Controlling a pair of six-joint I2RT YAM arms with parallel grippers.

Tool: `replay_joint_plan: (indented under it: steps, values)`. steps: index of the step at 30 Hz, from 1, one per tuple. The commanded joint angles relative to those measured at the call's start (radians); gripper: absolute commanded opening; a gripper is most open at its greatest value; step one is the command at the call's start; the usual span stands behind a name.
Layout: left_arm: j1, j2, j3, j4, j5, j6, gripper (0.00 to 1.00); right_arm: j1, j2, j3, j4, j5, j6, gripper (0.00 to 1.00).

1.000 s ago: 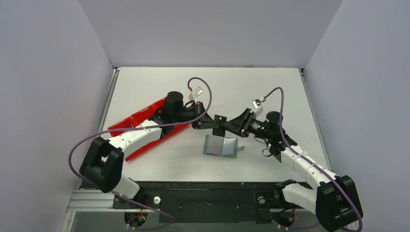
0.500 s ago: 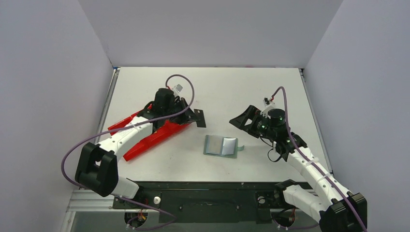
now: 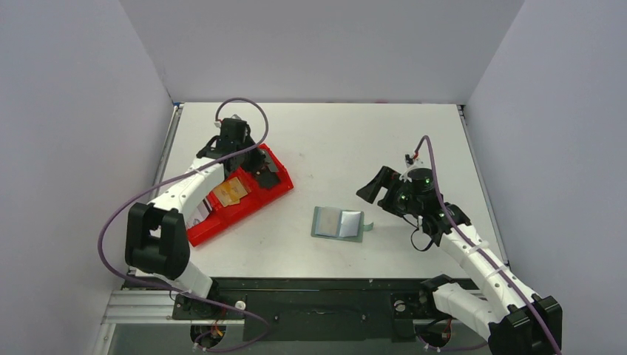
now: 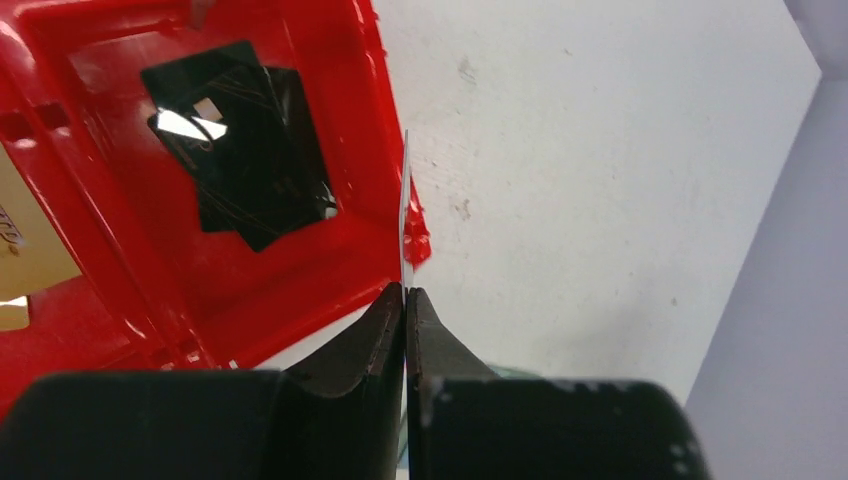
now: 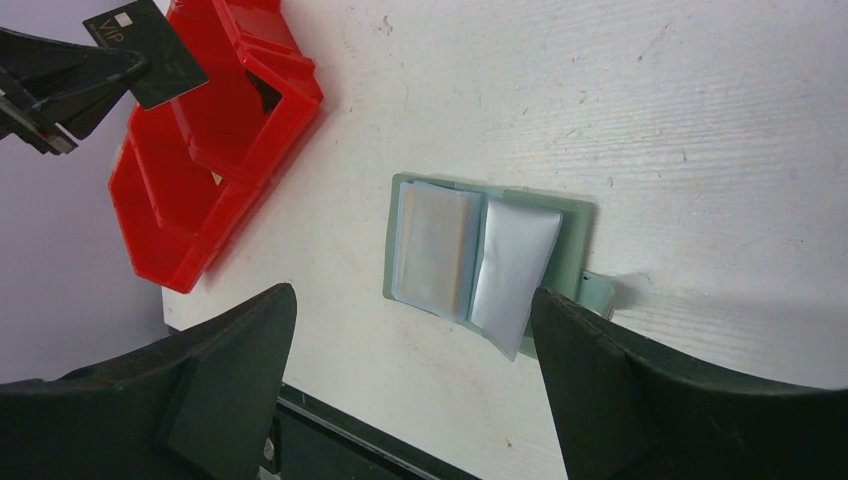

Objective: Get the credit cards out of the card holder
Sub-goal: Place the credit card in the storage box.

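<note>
The left pincer (image 4: 405,292) pinches a dark card (image 5: 148,52) over the red tray (image 5: 165,215), on the left of the frame. The right pincer (image 5: 412,298) is spread wide above the open card holder (image 3: 339,222) in the middle of the table (image 3: 333,140).

The tray (image 3: 218,220) is bright red and the counter (image 3: 333,140) white with small grey specks. One black card (image 5: 148,48) carries pale lettering, and there is a tan-yellow card (image 3: 231,191). The card holder (image 5: 487,255) is pale grey-green outside, milky and silvery inside
</note>
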State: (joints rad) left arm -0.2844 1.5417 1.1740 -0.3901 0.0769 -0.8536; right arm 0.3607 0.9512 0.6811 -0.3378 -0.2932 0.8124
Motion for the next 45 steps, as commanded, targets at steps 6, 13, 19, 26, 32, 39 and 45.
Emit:
replay_joint_plan:
  steps: [6, 13, 19, 26, 32, 39, 45]
  values:
    - [0.032, 0.170, 0.112, -0.005, -0.118, -0.011, 0.00, -0.003, -0.010, 0.058, -0.031, 0.021, -0.028, 0.82]
    - [0.050, 0.242, 0.095, 0.065, -0.091, -0.009, 0.00, -0.004, -0.016, 0.061, -0.038, 0.021, -0.029, 0.82]
    - [0.051, 0.270, 0.086, 0.097, -0.051, 0.001, 0.08, -0.003, -0.013, 0.066, -0.042, 0.023, -0.025, 0.82]
    - [0.051, 0.240, 0.064, 0.094, -0.052, 0.003, 0.22, -0.001, -0.015, 0.059, -0.041, 0.026, -0.026, 0.82]
    - [0.049, 0.148, 0.028, 0.069, -0.080, 0.019, 0.38, 0.002, -0.009, 0.056, -0.042, 0.034, -0.029, 0.82]
    - [0.030, 0.008, -0.003, 0.011, -0.098, 0.070, 0.44, 0.087, 0.042, 0.078, -0.056, 0.129, -0.030, 0.82]
    - [-0.020, -0.090, -0.072, -0.038, -0.077, 0.130, 0.46, 0.215, 0.111, 0.118, -0.070, 0.264, -0.008, 0.82]
